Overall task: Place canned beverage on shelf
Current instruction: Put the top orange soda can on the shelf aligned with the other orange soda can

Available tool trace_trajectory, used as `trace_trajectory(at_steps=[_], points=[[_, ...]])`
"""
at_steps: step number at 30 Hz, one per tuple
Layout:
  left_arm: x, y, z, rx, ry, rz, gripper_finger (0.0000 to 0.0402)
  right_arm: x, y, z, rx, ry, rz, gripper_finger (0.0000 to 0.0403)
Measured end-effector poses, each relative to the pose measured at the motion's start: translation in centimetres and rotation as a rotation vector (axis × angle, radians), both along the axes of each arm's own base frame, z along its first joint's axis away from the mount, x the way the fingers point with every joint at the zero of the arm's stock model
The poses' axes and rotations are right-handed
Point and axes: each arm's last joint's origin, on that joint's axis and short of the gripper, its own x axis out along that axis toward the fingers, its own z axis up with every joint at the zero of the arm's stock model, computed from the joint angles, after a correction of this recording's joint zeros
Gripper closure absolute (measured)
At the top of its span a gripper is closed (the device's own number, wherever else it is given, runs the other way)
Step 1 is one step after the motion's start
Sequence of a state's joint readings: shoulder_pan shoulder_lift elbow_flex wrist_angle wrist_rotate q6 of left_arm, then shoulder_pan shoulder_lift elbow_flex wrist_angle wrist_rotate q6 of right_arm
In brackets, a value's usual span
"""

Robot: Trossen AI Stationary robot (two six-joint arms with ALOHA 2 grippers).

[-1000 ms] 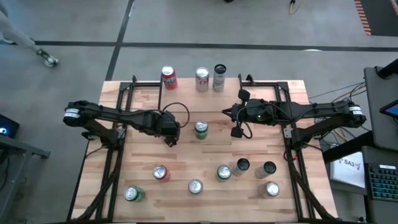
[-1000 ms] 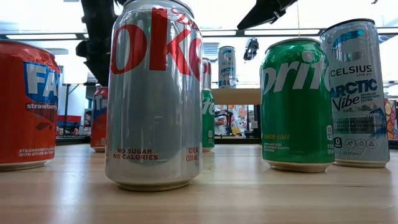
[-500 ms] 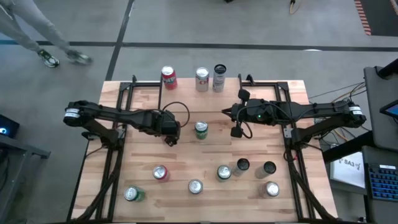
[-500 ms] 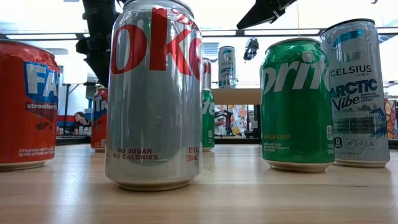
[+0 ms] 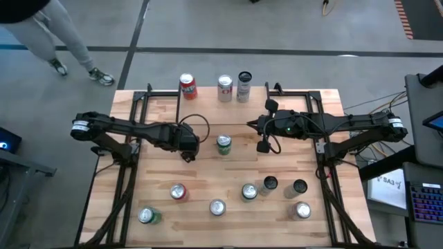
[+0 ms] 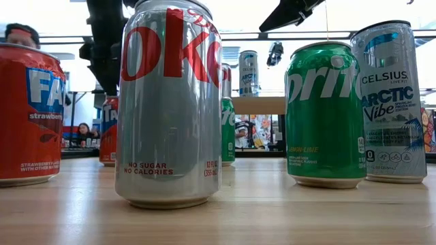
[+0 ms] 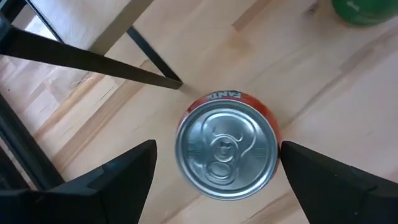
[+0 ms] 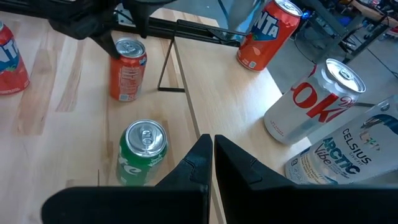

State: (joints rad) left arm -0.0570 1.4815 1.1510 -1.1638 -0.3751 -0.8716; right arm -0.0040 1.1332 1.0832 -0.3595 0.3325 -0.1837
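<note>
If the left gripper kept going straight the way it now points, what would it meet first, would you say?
Most likely the orange soda can: the left gripper points straight at the can's top, which sits centred between its open jaws. How far apart they are is unclear.

Bearing three upright cans on the shelf (image 5: 208, 111) at the far middle of the table (image 5: 208, 173): a red can (image 5: 187, 86), a silver Coke can (image 5: 225, 88) and a tall Celsius can (image 5: 243, 86). Standing on the tabletop just in front of the shelf: a green can (image 5: 223, 144) and, near it, a red Fanta can (image 7: 227, 152). Standing scattered toward the front edge, well apart from the shelf: seven more upright cans, among them a strawberry Fanta can (image 5: 178, 192), a front Coke can (image 5: 217, 207) and a Sprite can (image 5: 249, 191).
</note>
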Motion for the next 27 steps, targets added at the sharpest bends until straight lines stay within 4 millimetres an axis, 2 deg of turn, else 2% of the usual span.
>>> trace_trajectory(at_steps=[10, 17, 27], points=[[0.4, 0.0, -0.5, 0.006, -0.047, 0.003, 0.0074, 0.0, 0.0, 0.0, 0.007, -0.003, -0.004, 0.0394], [0.1, 0.0, -2.3, 0.007, -0.043, 0.009, 0.0074, 0.0, 0.0, 0.0, 0.007, -0.003, -0.004, 0.0394], [0.0, 0.1, -3.5, 0.013, -0.067, 0.026, 0.0076, 0.0, 0.0, 0.0, 0.016, -0.006, -0.009, 0.0394]])
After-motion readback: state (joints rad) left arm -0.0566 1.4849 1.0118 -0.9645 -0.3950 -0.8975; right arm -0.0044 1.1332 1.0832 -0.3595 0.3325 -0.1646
